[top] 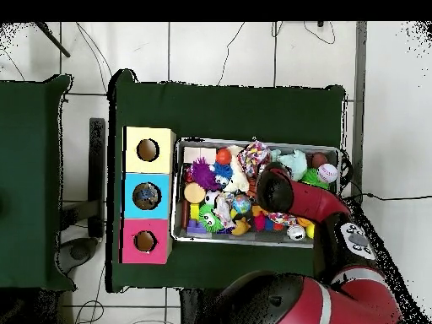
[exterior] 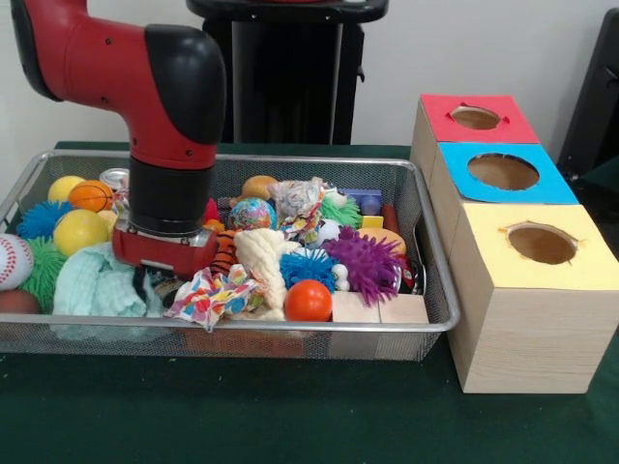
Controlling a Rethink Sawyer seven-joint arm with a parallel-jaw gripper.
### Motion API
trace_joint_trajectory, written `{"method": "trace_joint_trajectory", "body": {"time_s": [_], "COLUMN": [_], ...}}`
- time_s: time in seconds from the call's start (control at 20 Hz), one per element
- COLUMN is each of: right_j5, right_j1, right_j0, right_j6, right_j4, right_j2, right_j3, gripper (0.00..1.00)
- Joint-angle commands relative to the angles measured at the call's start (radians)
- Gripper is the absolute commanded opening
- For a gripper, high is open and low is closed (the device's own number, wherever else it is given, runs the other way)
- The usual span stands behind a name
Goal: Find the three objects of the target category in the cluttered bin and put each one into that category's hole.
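Observation:
The wire-mesh bin [exterior: 222, 329] lies on the green table, packed with toys; it also shows in the overhead view [top: 253, 142]. My gripper [exterior: 155, 280] is lowered into the bin's left-middle part, sunk among the clutter between a mint cloth [exterior: 97, 285] and a colourful crumpled wrapper [exterior: 215, 295]. The red wrist [exterior: 164, 246] hides it from above in the overhead view. No see-through plastic bottle shows clearly; any are buried or hidden behind the arm. A silver can [exterior: 114, 178] peeks out at the back left.
Three wooden boxes with round holes stand in a row to the right of the bin: red [exterior: 476, 118], blue [exterior: 503, 172], yellow [exterior: 542, 244]. Balls, spiky toys, a baseball [exterior: 12, 261] and wooden blocks [exterior: 379, 307] fill the bin.

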Motion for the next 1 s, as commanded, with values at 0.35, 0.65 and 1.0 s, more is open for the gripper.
{"method": "trace_joint_trajectory", "body": {"time_s": [0.35,0.65,1.0], "right_j5": [0.045,0.03,0.026], "right_j1": [0.053,0.035,0.032], "right_j0": [0.126,0.152,0.157], "right_j6": [0.284,0.292,0.267], "right_j4": [0.138,0.206,0.251], "right_j2": [0.044,0.029,0.024], "right_j3": [0.234,0.279,0.297], "gripper": [1.0,1.0,1.0]}}
